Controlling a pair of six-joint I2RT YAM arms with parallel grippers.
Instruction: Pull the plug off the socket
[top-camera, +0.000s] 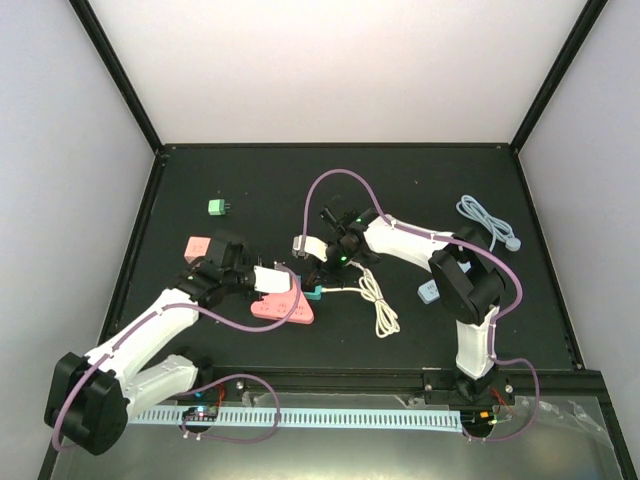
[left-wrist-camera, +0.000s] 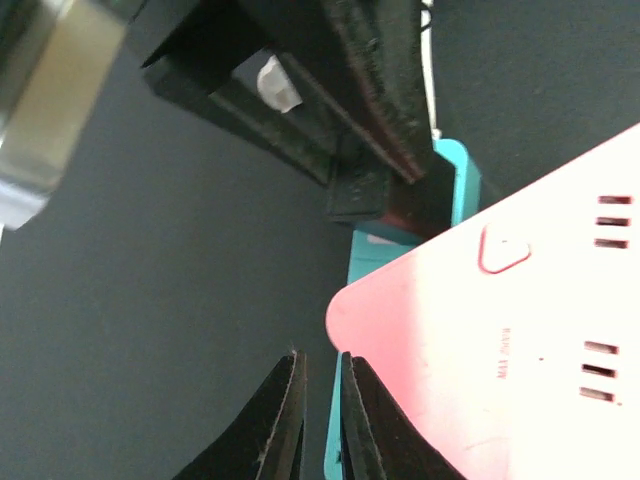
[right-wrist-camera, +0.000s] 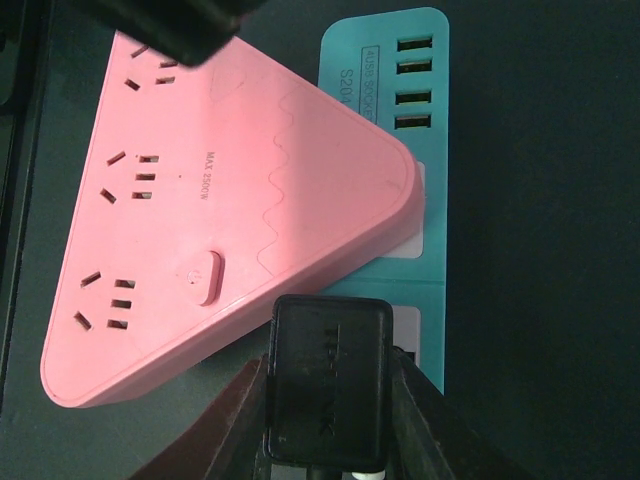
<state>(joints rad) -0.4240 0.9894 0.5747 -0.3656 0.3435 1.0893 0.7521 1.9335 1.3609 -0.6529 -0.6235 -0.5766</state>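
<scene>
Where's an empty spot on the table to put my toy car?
The far strip of table, behind the green plug and grey cable, is bare. So is the near edge by the white cable. The middle is crowded: pink power strip, teal strip, black plug.

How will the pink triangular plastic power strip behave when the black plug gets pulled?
The pink triangular plastic power strip looks rigid, unlikely to flex. It lies partly on a flat teal USB strip, so it may rock or slide. With the right gripper clamping the black rectangular plug in its jaws, the strip could lift unless braced.
</scene>
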